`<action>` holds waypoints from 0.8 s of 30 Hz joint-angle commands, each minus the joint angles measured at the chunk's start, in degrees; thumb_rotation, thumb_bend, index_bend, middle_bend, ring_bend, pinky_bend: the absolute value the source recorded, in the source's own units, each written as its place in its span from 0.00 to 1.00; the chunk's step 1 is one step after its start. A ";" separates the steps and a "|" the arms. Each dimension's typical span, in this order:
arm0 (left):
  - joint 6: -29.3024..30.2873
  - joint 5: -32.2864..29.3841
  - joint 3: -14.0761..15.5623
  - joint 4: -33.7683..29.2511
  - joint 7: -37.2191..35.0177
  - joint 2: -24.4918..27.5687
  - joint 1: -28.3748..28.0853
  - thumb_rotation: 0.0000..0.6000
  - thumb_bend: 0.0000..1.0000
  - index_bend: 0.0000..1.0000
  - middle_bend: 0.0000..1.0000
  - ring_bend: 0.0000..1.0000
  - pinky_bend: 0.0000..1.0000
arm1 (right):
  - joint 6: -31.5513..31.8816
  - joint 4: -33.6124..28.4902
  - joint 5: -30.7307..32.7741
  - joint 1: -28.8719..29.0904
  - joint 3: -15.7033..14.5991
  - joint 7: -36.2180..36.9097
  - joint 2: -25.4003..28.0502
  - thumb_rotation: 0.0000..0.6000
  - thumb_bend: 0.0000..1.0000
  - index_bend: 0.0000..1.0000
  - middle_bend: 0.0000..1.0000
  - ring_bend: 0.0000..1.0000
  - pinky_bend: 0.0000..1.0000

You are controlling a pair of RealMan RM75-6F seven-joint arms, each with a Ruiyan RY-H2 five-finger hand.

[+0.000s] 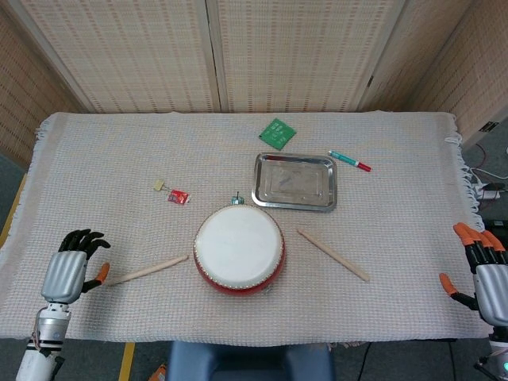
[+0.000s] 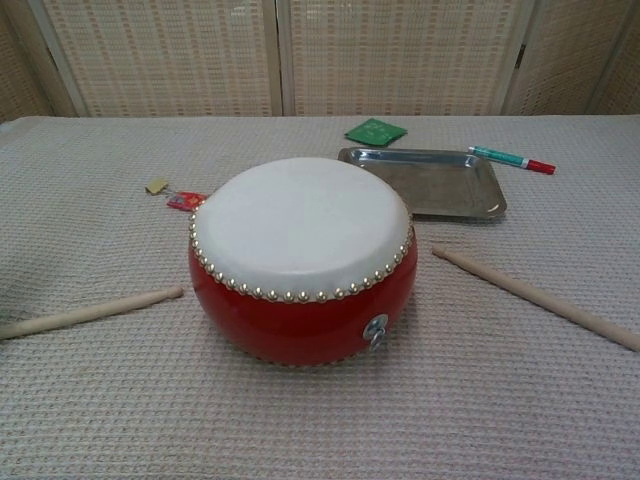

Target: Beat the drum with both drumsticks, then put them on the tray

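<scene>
Two drumsticks point(image 1: 148, 271) point(image 1: 333, 255), one drum point(image 1: 239, 248), one tray point(image 1: 294, 182).

We see the drum point(image 1: 239, 249) in the middle of the counter point(image 1: 397, 206). One drumstick point(image 1: 147, 271) lies on its left, another drumstick point(image 1: 333, 255) on its right. The tray point(image 1: 294, 182) sits behind the drum, a bit to the right. A pen point(image 1: 349, 161) lies right of the tray, and a small card point(image 1: 278, 132) lies behind it.
</scene>
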 commanded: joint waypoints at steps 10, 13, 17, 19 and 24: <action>-13.32 -17.03 -0.64 1.27 16.48 -10.94 -6.95 1.00 0.35 0.35 0.21 0.11 0.12 | -0.52 0.37 -0.36 0.07 -0.44 2.14 1.07 1.00 0.24 0.01 0.06 0.00 0.09; -12.75 -20.06 -0.84 2.05 20.45 -12.67 -7.62 1.00 0.35 0.33 0.20 0.10 0.11 | -0.53 0.52 -0.37 0.08 -0.44 2.44 1.14 1.00 0.24 0.01 0.06 0.00 0.09; -12.55 -22.73 -1.19 2.01 21.69 -13.73 -7.95 1.00 0.35 0.32 0.19 0.10 0.11 | -0.63 0.59 -0.29 0.10 -0.43 2.60 1.18 1.00 0.24 0.01 0.06 0.00 0.09; -12.16 -23.70 -1.33 2.54 22.52 -14.13 -8.18 1.00 0.35 0.32 0.19 0.10 0.11 | -0.75 0.65 -0.21 0.17 -0.40 2.58 1.11 1.00 0.24 0.01 0.06 0.00 0.09; -11.07 -26.72 -1.63 2.87 25.23 -14.80 -8.57 1.00 0.35 0.32 0.18 0.09 0.11 | -1.06 0.73 0.05 0.27 -0.36 2.60 1.04 1.00 0.24 0.01 0.06 0.00 0.09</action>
